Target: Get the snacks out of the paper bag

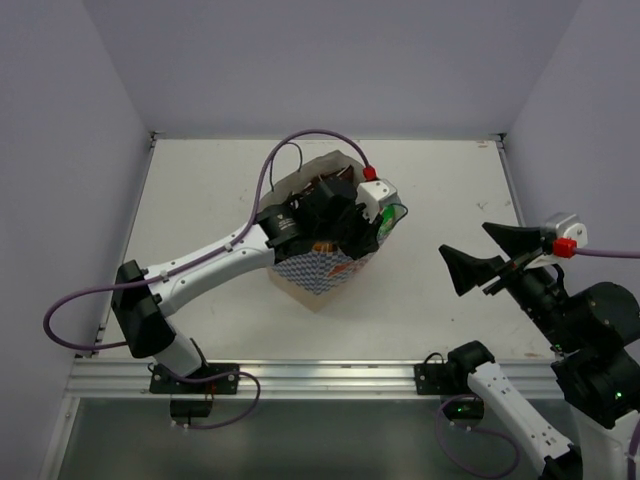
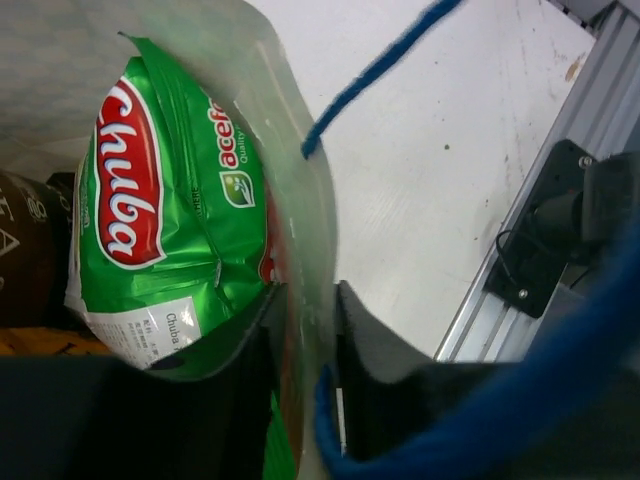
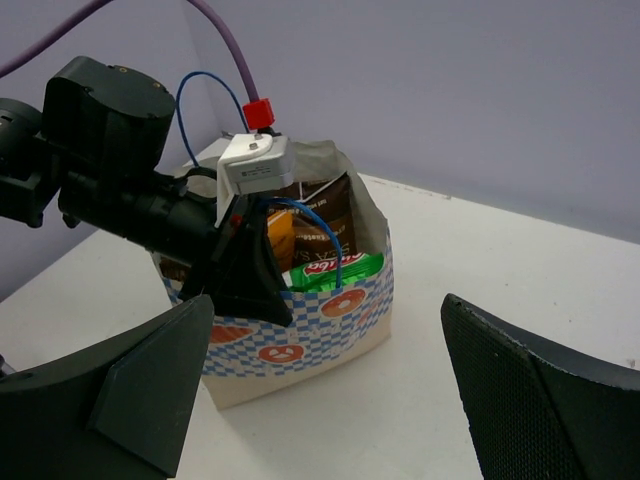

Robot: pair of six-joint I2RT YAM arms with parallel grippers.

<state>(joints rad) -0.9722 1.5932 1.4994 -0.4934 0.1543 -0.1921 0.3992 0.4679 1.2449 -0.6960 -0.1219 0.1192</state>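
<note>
- R gripper (image 1: 465, 240): jaws spread wide, nothing in them. It hangs over the table (image 1: 450, 180) off to the right of the bag, well apart from it.
- L gripper (image 2: 307, 290): dipped into the top of the paper bag (image 3: 310, 340), one finger inside, the other outside against the checked band, so it straddles the wall. The gap btwn the fingers is narrow, w/ the bag wall + a sliver of green in it. Can't tell if it's actually clamping, or on which.
- Bag stands upright around mid-table, mouth open.
- green-and-white packet (image 2: 160, 200): inside the bag, on edge, flat against that same wall, right by the inner finger.
- orange-yellow packet (image 3: 280, 235): just behind the green one, mostly hidden by the gripper.
- dark brown packet (image 3: 325, 205): further back, upright, top near the rim.
- blue cord handle (image 2: 380, 70): hangs outside the wall, over the table.
</note>
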